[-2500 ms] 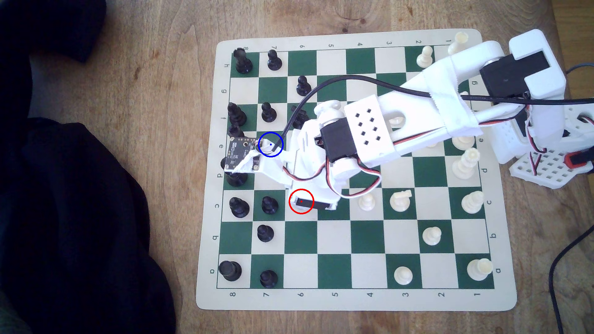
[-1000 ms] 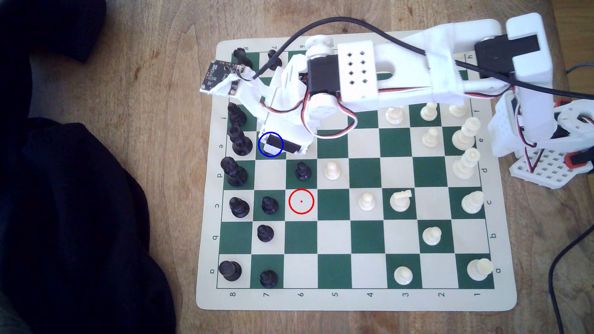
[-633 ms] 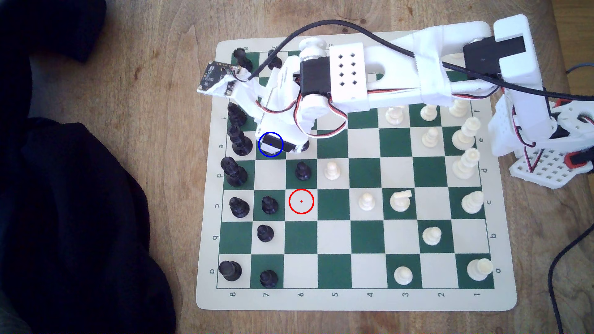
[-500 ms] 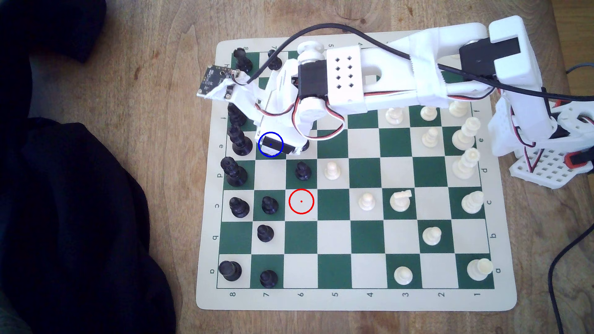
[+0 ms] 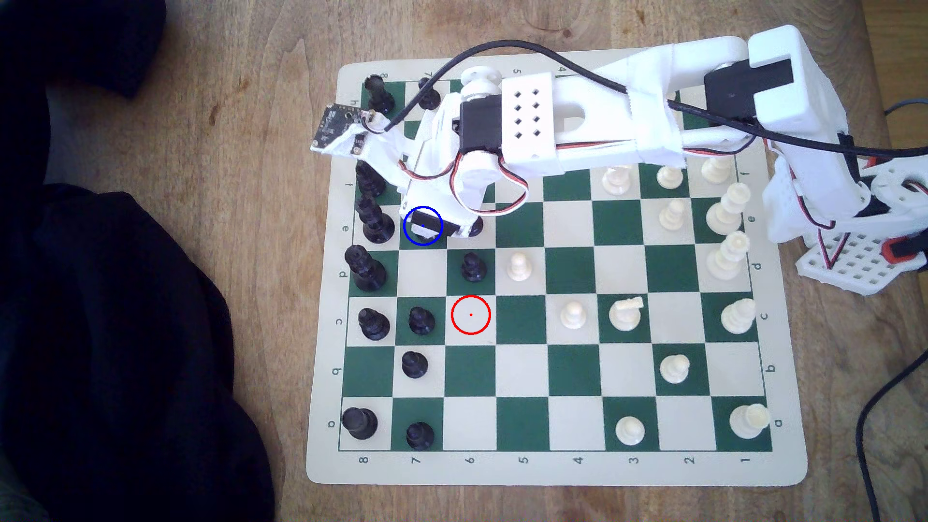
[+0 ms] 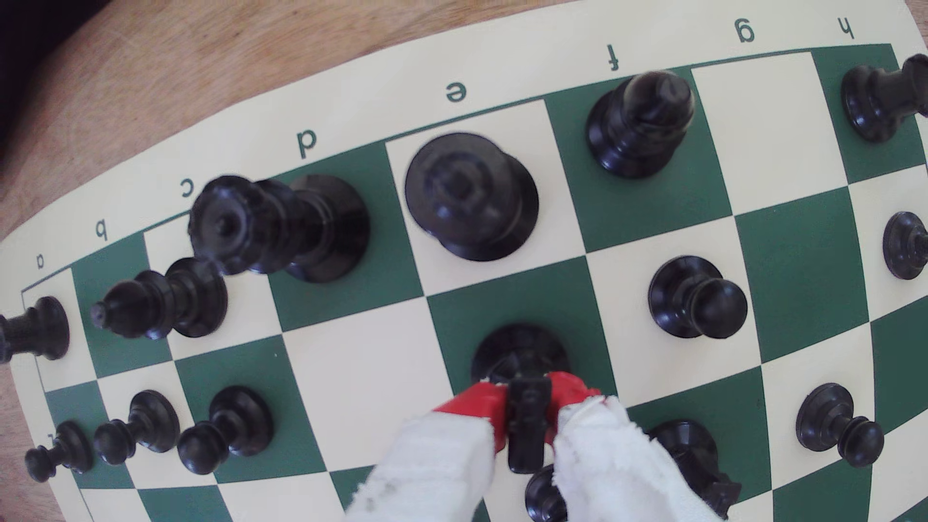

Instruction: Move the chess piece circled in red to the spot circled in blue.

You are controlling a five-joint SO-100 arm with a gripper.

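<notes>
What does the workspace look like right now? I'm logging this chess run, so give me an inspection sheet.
Surface: green and cream chess mat on a wooden table.
Job's things: black knight on a green e-file square; red-ringed square bare.
Clutter: black and cream chess pieces on their squares.
Grippers: gripper, red fingers shut on the knight.
Cables: black cable looping over the arm.
Surroundings: dark cloth at the exterior view's left.
</notes>
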